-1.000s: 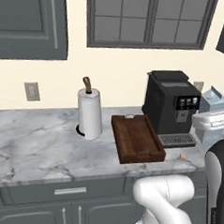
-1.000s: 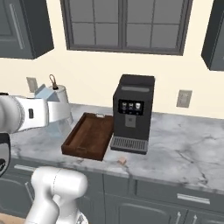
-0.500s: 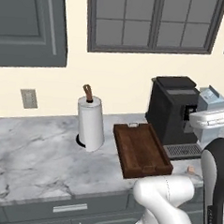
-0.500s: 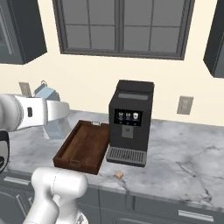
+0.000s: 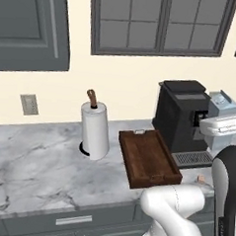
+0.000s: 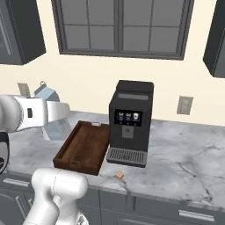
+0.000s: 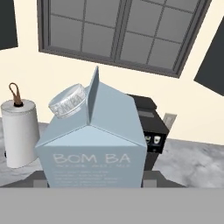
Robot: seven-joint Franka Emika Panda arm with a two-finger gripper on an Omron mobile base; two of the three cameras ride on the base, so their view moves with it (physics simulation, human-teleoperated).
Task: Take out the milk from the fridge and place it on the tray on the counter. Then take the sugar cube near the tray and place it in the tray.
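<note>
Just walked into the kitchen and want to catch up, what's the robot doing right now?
The robot's gripper is carrying the milk, a pale blue carton, held in the air in front of the counter. The carton is still well short of the dark wooden tray, which has nothing in it yet. The sugar cube lies on the marble in front of the black coffee machine, beside the tray. A paper towel roll stands on the tray's other side.
</note>
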